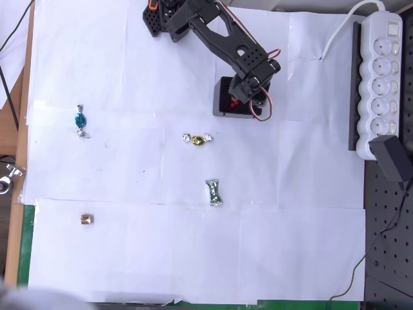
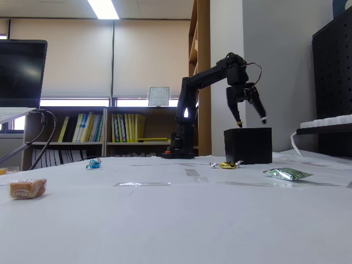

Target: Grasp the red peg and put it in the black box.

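Gripper (image 2: pixel 252 122): black two-finger unit on black arm (image 1: pixel 219 32), poised over black box, fingers pointing down. Fixed view: fingers spread apart in an inverted V, tips just above box top edge; one tip at left side of box, other up and to the right. Nothing seen between fingers from this side.

Black box (image 2: pixel 248 146): small square, low walls, on white paper near arm base. Overhead view: box (image 1: pixel 221 103) partly covered by gripper head; left wall and part of dark interior visible.

Red peg (image 1: pixel 233 102): small red spot inside box outline in overhead view, just beside gripper tip. Touching finger or resting on box floor: cannot tell. Hidden by box wall in fixed view.

Gold candy (image 1: pixel 197 139): foil-wrapped, twisted silver ends, on paper just in front of box; same item (image 2: pixel 226 164) left of box front in fixed view.

Green candy (image 1: pixel 213 193): silver-green wrapper, below gold one in overhead view, well apart from box.

Blue candy (image 1: pixel 80 120): far left of paper, overhead view; also in fixed view (image 2: pixel 94 163).

Brown candy (image 1: pixel 86 219): small square pc., lower left in overhead view; nearest camera in fixed view (image 2: pixel 27 188).

White power strip (image 1: pixel 379 77): right edge of table, several sockets, black plug at its lower end, white cable leading off at top.

White paper sheets (image 1: pixel 129 258): taped over table.
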